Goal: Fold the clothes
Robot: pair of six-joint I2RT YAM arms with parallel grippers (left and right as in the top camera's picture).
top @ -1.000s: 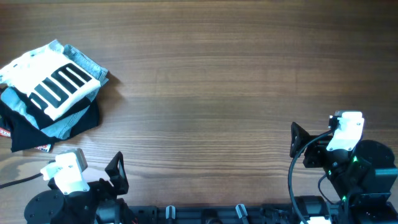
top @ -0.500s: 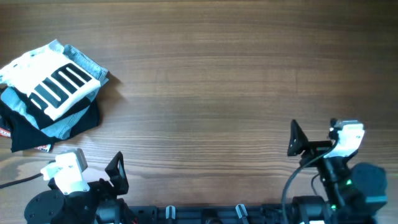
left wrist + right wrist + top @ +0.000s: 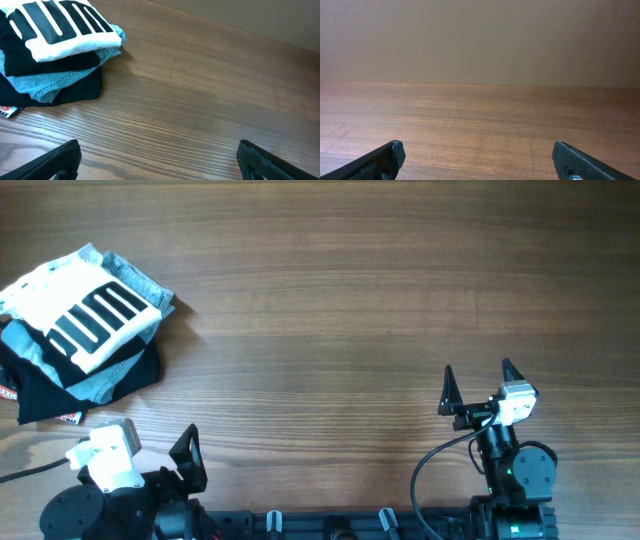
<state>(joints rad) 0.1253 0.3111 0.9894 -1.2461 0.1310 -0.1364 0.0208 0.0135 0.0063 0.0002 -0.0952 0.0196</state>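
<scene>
The clothes, a folded white shirt with black bars [image 3: 88, 315], lie on top of a pile at the far left of the table. They also show in the left wrist view [image 3: 60, 25] at the upper left. My left gripper [image 3: 186, 448] is open and empty at the front left, well short of the pile; its jaws stand wide apart over bare wood [image 3: 160, 167]. My right gripper [image 3: 478, 377] is open and empty at the front right, far from the shirt. In the right wrist view [image 3: 480, 160] it faces bare table.
Under the shirt lie a light blue denim piece [image 3: 100, 380] and a black garment [image 3: 45, 395], also in the left wrist view: denim [image 3: 55, 82], black [image 3: 82, 90]. A small red-and-white label [image 3: 70, 418] pokes out at the pile's front. The wooden table [image 3: 350, 300] spreads to the right.
My right arm has swung left and turned, so both open fingers now point up the table. The left arm and the pile have not moved.
</scene>
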